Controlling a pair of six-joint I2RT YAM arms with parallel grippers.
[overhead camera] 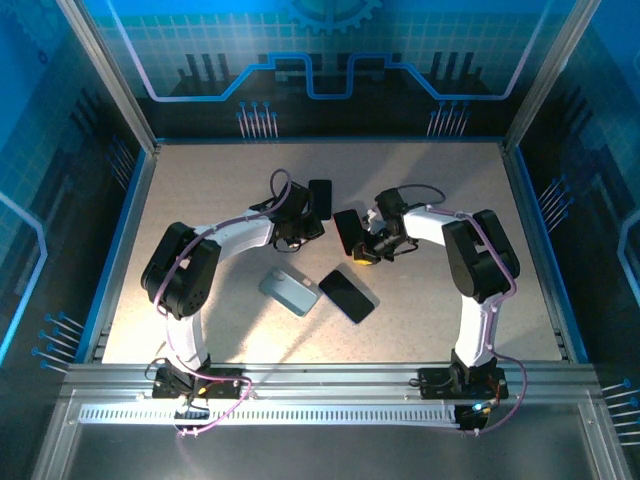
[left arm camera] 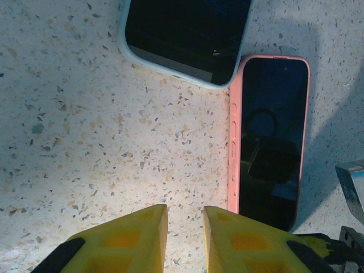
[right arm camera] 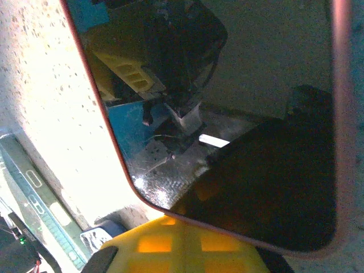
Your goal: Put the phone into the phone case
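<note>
Phone (left arm camera: 267,142), pink-edged, right hand (overhead camera: 362,256) closed beside it

No legible text, brand, number or label anywhere; just a wordless gear emblem (overhead camera: 330,12) on the blue back wall (overhead camera: 450,50)
</note>
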